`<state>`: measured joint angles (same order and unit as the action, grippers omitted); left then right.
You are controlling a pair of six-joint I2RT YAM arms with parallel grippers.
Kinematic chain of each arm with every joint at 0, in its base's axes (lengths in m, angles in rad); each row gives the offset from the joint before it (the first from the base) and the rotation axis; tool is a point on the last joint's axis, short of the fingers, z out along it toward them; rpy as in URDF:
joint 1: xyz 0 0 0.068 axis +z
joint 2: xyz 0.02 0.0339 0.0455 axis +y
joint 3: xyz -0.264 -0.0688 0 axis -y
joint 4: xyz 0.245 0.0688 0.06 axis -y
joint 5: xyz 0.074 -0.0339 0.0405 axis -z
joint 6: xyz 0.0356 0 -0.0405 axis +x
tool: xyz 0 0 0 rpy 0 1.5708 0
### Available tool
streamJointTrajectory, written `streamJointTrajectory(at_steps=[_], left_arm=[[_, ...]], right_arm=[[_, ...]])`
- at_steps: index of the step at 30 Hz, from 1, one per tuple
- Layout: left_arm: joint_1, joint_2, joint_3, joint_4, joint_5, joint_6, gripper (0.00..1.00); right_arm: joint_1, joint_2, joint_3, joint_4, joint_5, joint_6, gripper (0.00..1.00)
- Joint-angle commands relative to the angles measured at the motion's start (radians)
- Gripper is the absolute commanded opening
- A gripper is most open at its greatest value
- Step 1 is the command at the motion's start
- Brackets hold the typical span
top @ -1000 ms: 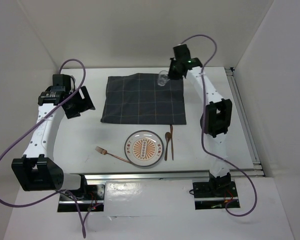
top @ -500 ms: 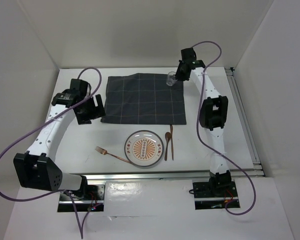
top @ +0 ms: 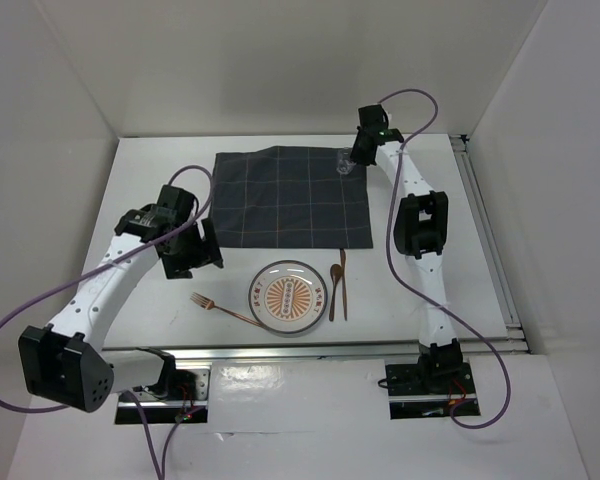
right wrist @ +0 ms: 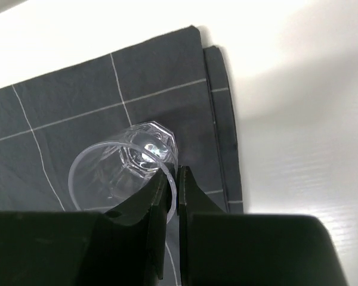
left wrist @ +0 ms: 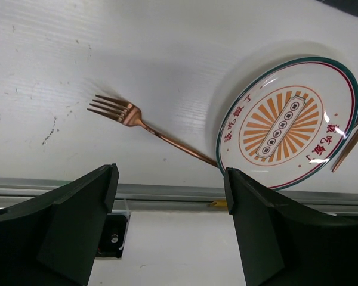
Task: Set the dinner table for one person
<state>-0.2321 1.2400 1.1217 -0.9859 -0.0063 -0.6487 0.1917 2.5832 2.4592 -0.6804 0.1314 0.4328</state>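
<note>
The white dinner table carries a dark grey checked cloth. My right gripper is shut on the rim of a clear glass, one finger inside and one outside, over the cloth's far right corner. The glass shows faintly in the top view. My left gripper is open and empty, above the table left of the plate. A copper fork lies below it, its handle reaching the patterned plate. The fork and plate also show in the top view.
A copper spoon and a knife lie side by side right of the plate. An aluminium rail runs along the table's near edge. White walls enclose the left, far and right sides.
My left arm has swung from the far left toward the near middle, ending over the fork. My right gripper has carried the glass a little rightward along the cloth's far edge.
</note>
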Motion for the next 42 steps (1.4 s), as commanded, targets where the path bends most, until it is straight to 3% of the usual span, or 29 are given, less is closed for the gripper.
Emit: streamJointTrajectory(at_steps=[1,4,6,7,8,11,17,23,30,36,42], left_arm=[[-0.012,-0.056,-0.042,-0.03,-0.029,-0.081,0.89],[-0.021,-0.068,-0.066,-0.051,-0.089,-0.17,0.88],[-0.021,-0.068,-0.091,-0.062,-0.098,-0.216,0.9],[-0.021,-0.068,-0.091,-0.062,-0.089,-0.216,0.92],[-0.021,-0.068,-0.1,-0.062,-0.078,-0.227,0.92],[-0.03,-0.068,-0.138,-0.039,-0.052,-0.262,0.96],[-0.078,-0.088,-0.224,-0.039,-0.087,-0.426,0.88],[-0.124,-0.099,-0.384,0.098,-0.093,-0.682,0.81],[-0.158,0.025,-0.396,0.231,-0.095,-0.773,0.76],[-0.188,0.082,-0.364,0.243,-0.104,-0.784,0.69],[-0.188,0.131,-0.385,0.262,-0.113,-0.813,0.54]], right_arm=[[0.002,0.003,0.044,0.064,0.001,-0.008,0.12],[0.002,-0.009,0.044,0.073,-0.028,-0.008,0.41],[0.002,-0.038,0.034,0.073,-0.041,-0.008,0.73],[0.002,-0.05,0.034,0.073,-0.041,-0.008,0.73],[0.002,-0.064,0.034,0.073,-0.041,-0.019,0.87],[0.002,-0.127,0.012,0.073,-0.041,-0.029,1.0],[-0.008,-0.328,-0.1,0.073,-0.101,-0.04,1.0],[0.003,-0.584,-0.405,0.136,-0.193,-0.031,1.0],[0.044,-0.787,-0.725,0.228,-0.306,-0.04,0.97],[0.092,-0.841,-0.799,0.197,-0.279,-0.049,0.96],[0.092,-0.87,-0.81,0.177,-0.269,-0.058,0.96]])
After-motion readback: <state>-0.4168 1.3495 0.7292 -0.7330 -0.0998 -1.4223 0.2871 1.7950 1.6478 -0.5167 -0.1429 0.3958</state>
